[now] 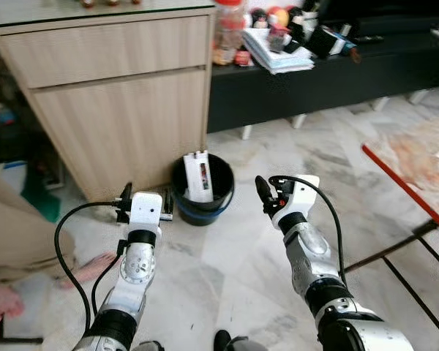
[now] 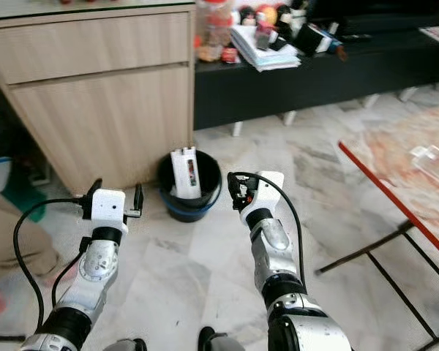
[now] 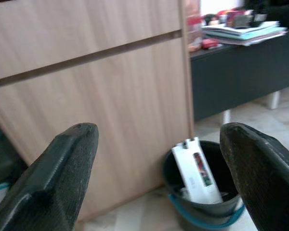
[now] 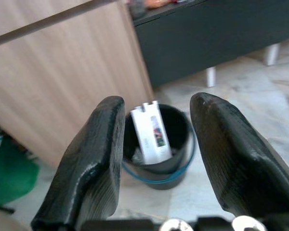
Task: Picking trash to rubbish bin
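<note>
A round black plastic rubbish bin with a blue band near its base (image 1: 203, 191) is standing on the grey-veined white marble floor (image 1: 234, 270), just beside the corner of a light wooden cabinet (image 1: 117, 95). A white rectangular carton with a printed label (image 1: 200, 175) is sitting upright inside the bin, leaning against its wall and poking above the rim. The left claw (image 3: 159, 178) is hovering just left of the bin, its two black fingers spread wide and gripping nothing. The right claw (image 4: 156, 159) is hanging to the right of the bin, fingers parted and empty. A low black TV bench (image 1: 329, 73) is carrying stacked papers and clutter behind.
</note>
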